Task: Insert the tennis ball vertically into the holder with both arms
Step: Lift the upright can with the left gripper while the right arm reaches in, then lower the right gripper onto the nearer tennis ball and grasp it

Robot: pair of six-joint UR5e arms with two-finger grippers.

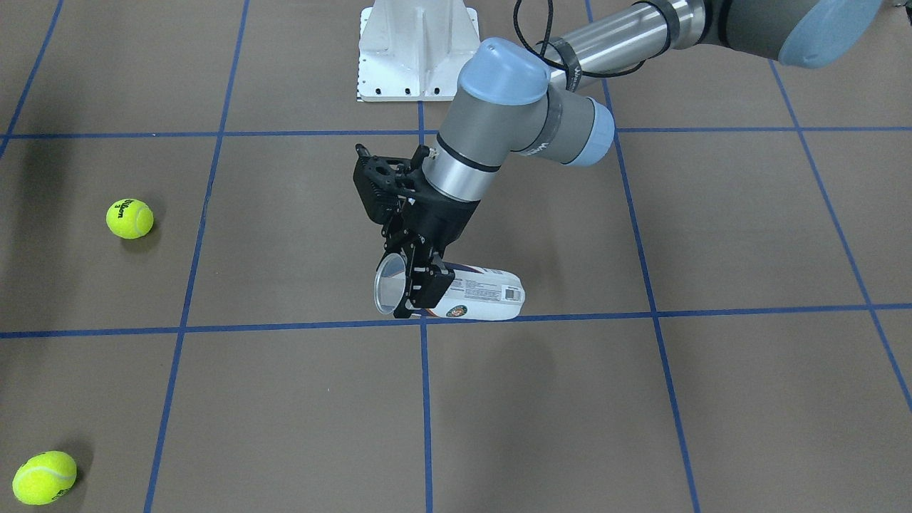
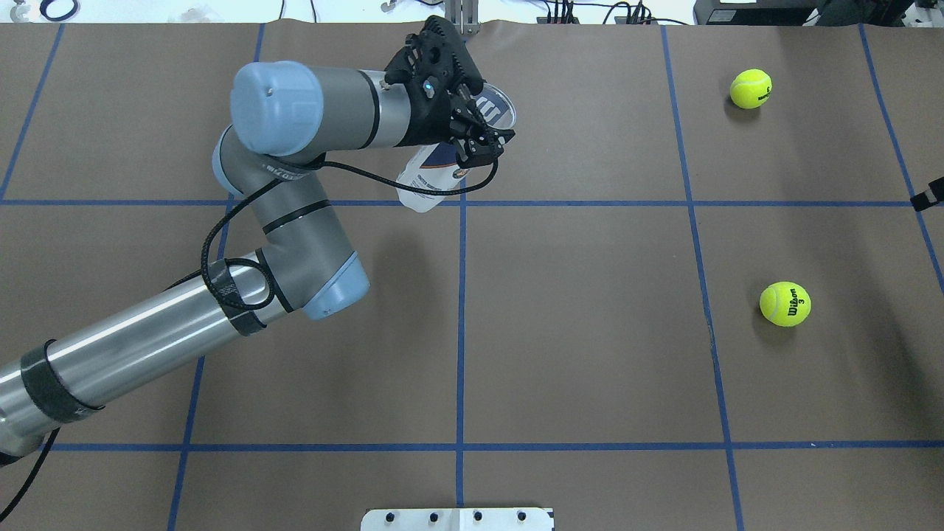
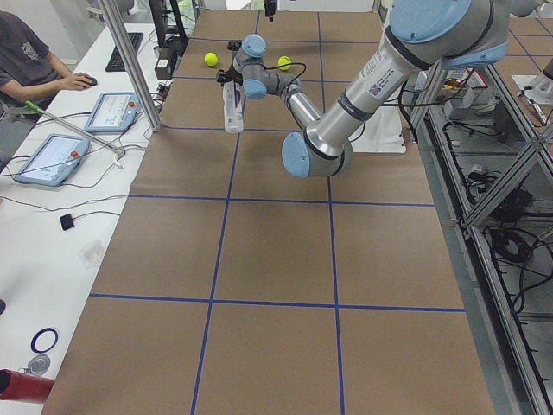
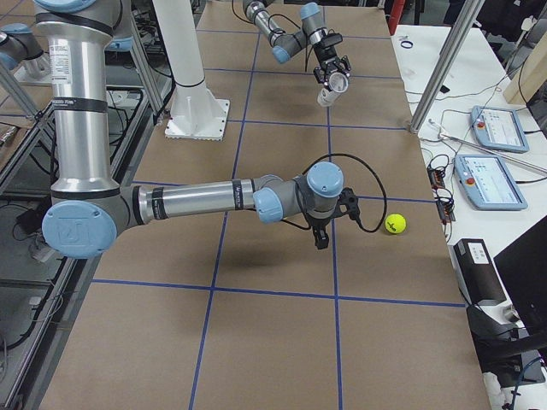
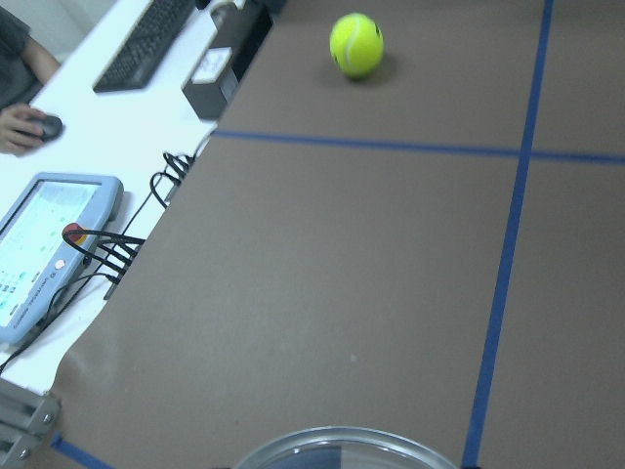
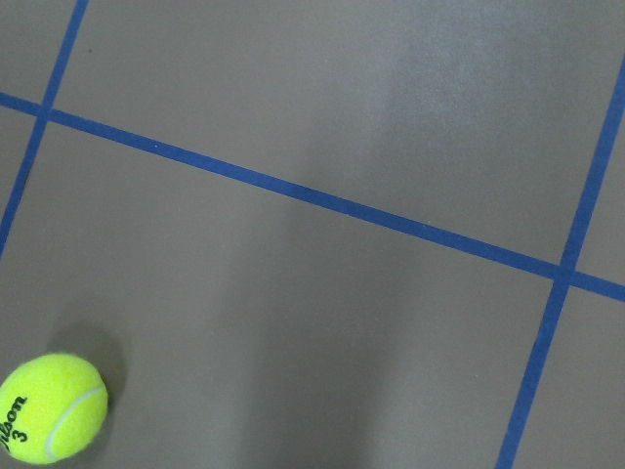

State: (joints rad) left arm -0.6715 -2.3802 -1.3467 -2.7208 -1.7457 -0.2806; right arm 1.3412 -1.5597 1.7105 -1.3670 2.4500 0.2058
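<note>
**Two-arm ball insertion: holder in hand, ball not yet picked.** Nearest the robot, the right gripper [image 4: 320, 241] is hanging fingers-down over the table [image 2: 590, 332]. Its fingers are spread, though only a sliver of it is showing at the overhead view's edge, and its own wrist camera is showing no fingers. No ball is in it, since both are lying on the table.

The near ball [image 2: 785, 303] (the one printed "3") is lying close beside this gripper, not beneath it. It is sitting in the lower left corner of the right wrist view.

Farther out, near the table's middle line, the left gripper [image 1: 422, 288] is clamping the holder [image 1: 484, 293] just behind its open mouth, fingers closed across the wall. The holder is riding tilted, not upright. Its long axis is running from the base, low and toward the robot's left, up to the mouth, which is opening toward the robot's right, the side where both balls are lying. It is appearing clear of the table, though contact at the base cannot be ruled out.

Farthest, the far ball [image 2: 751, 88] is resting by the table's far edge.

By this layout, the right arm is the nearer to either ball. The holder's axis is needing to come vertical, mouth up, before a ball can be dropped in.
</note>
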